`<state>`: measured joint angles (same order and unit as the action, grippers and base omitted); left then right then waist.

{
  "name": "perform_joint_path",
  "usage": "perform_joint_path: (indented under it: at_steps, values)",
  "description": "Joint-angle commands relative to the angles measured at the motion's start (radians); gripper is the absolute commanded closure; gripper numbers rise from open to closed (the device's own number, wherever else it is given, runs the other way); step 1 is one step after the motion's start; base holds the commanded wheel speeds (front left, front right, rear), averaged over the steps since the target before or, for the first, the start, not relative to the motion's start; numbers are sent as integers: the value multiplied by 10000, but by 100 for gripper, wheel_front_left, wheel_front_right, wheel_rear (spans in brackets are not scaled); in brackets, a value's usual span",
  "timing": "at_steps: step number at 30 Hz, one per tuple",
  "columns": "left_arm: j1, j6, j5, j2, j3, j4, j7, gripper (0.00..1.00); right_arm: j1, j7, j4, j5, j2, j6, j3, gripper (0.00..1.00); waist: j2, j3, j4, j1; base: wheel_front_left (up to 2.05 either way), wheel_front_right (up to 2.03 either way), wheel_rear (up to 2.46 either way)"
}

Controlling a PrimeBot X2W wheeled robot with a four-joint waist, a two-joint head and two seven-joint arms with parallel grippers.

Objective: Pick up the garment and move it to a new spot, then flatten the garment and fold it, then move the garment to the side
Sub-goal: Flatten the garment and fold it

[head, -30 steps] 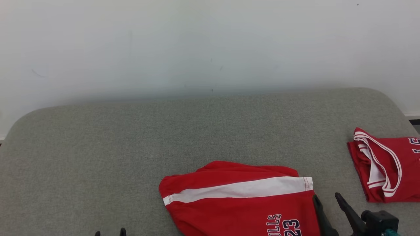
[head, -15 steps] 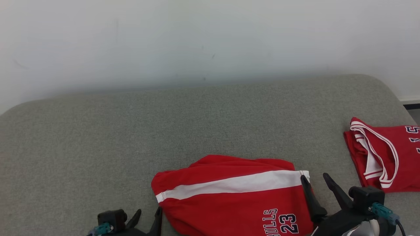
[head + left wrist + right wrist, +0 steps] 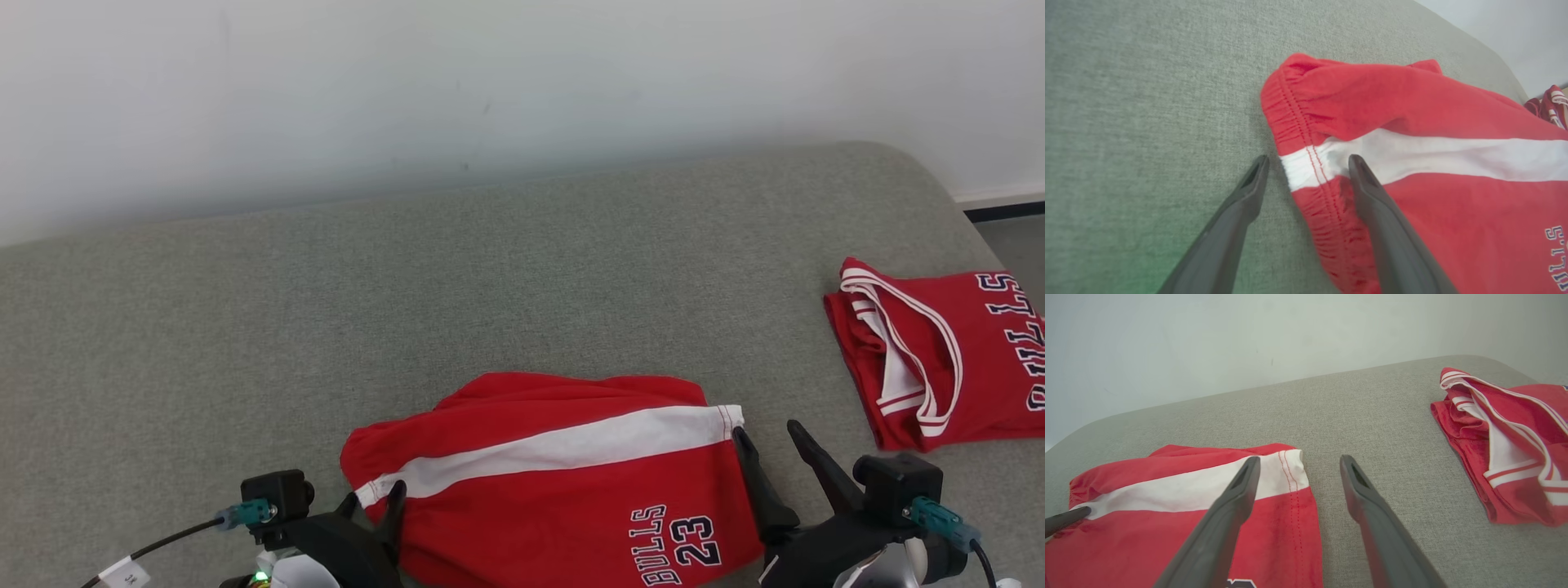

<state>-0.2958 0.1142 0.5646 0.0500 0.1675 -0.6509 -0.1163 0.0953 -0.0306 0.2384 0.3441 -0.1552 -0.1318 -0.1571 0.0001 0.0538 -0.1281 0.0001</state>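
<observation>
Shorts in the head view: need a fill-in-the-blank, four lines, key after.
The shorts bear the number ____.
Their stripe is ____.
The jersey lies on the shorts' ____ side.
The left tool and right tool both stand ____.
Missing: 23; white; right; open.
</observation>
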Motion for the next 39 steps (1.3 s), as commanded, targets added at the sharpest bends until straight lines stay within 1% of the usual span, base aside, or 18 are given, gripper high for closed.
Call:
perform_joint_path:
  at_steps: [1,2,3,5,7,8,9,10,11,18,25,30,39]
  values:
    - [-99,-75,67,5,32,-98,-51,0,50,-62,24,62,12,19,-14,0,-1,8,-45,-1,0,0,0]
    - [-97,-112,57,9,36,-144,-98,0,49,-76,51,65,17,19,-24,0,-1,0,-62,-1,0,0,0]
    - [-80,-156,57,19,42,-161,-113,5,50,-99,77,72,24,19,-27,0,-1,-9,-75,-1,0,0,0]
    - [-27,-181,101,24,34,-166,-144,44,41,-135,115,79,17,19,-29,0,-1,-36,-87,-1,0,0,0]
    - [37,-202,147,39,34,-147,-144,54,35,-142,153,91,-27,19,-18,0,-1,-59,-80,-1,0,0,0]
    - [67,-218,162,46,22,-129,-134,61,47,-125,161,88,-51,19,-18,0,-1,-72,-72,-1,0,0,0]
    - [94,-231,157,50,14,-100,-92,71,76,-84,157,80,-80,19,-30,0,-1,-85,-63,-1,0,0,0]
    - [107,-240,156,49,19,-67,-59,91,118,-36,144,83,-123,19,-37,0,-1,-96,-51,-1,0,0,0]
    - [121,-233,163,50,29,-37,-51,100,158,8,124,93,-170,19,-31,0,-1,-104,-37,-1,0,0,0]
    - [233,-223,57,64,202,176,119,100,404,717,128,164,-346,19,67,0,-1,-7,93,-1,0,0,0]
    - [110,-251,84,45,382,244,250,100,561,1424,255,240,-181,19,-118,0,-1,202,199,-1,0,0,0]
    - [-37,-262,128,43,459,240,298,100,745,1498,315,246,-79,19,-529,0,-1,326,249,-1,0,0,0]
    - [-166,-247,195,43,560,106,379,100,919,1441,585,299,-13,19,-958,0,-1,370,335,-1,0,0,0]
